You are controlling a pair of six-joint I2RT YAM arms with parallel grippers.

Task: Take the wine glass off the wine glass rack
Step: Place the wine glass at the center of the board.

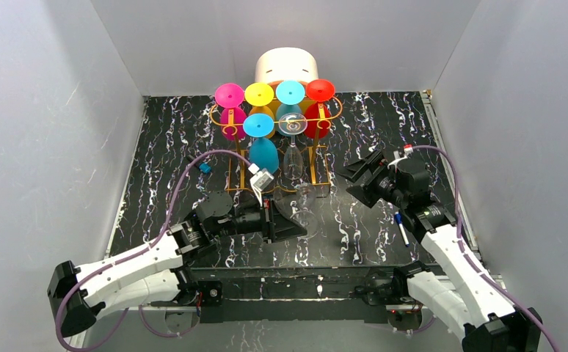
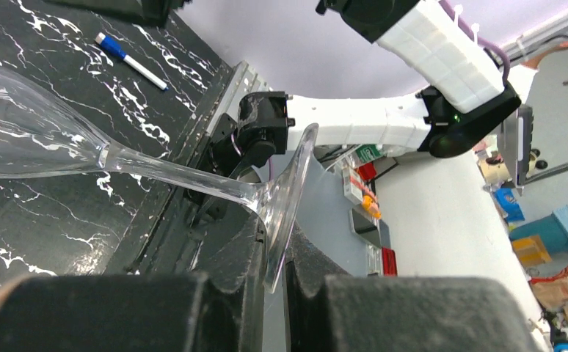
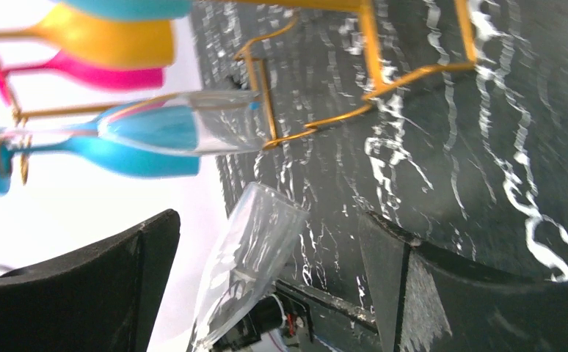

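From above, the clear glass (image 1: 304,213) is seen off the rack (image 1: 318,158), just near of its base, lying sideways over the black surface (image 1: 164,169). Its foot is pinched by the jaws of the left gripper (image 1: 287,222). The right gripper (image 1: 358,172) is held to the right, apart from the glass, with its jaws spread. A pen (image 1: 401,227) is seen on the surface at the right. Other glasses (image 1: 263,150) are hung on the rack.

In the left wrist view, the round foot is seen squeezed edge-on between the jaws, and the stem is pointed left.

In the right wrist view, the jaws are seen wide apart and nothing is touched by them. The glass is seen past them, near of the rack.
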